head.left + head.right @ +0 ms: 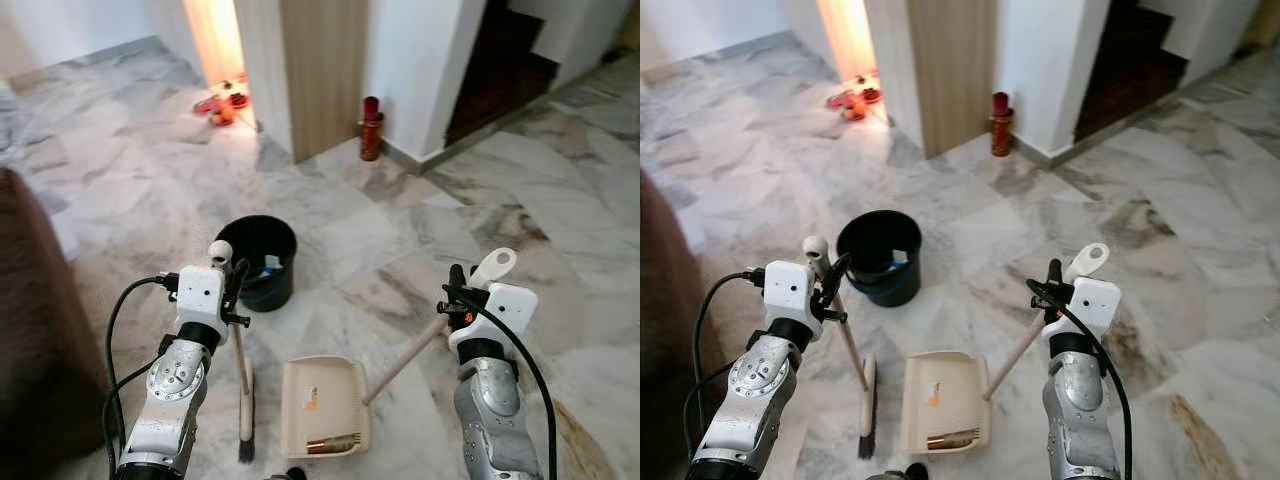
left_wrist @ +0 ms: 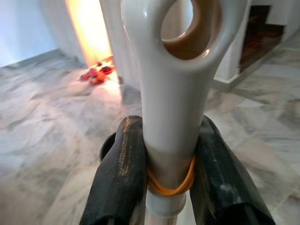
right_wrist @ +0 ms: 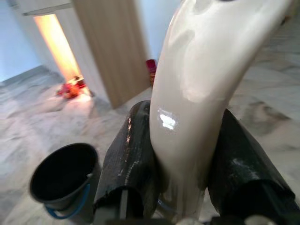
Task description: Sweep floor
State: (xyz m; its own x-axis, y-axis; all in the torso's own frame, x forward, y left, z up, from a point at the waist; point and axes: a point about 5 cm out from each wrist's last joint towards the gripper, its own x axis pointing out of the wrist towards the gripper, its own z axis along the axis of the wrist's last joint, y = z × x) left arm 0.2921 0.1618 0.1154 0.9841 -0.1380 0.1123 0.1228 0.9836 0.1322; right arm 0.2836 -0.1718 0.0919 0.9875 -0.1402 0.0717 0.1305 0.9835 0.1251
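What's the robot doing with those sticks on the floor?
It is sweeping. Its left gripper is shut on the cream handle of a small black-bristled broom, whose bristles rest on the grey marble floor. Its right gripper is shut on the long handle of a beige plastic dustpan, which sits flat beside the broom with some debris inside. A black bucket stands just beyond them.

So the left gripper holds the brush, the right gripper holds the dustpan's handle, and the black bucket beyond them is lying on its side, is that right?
Not quite: the black bucket stands upright, mouth open upward, as the left eye view shows. The left gripper does hold the brush and the right gripper the dustpan handle.
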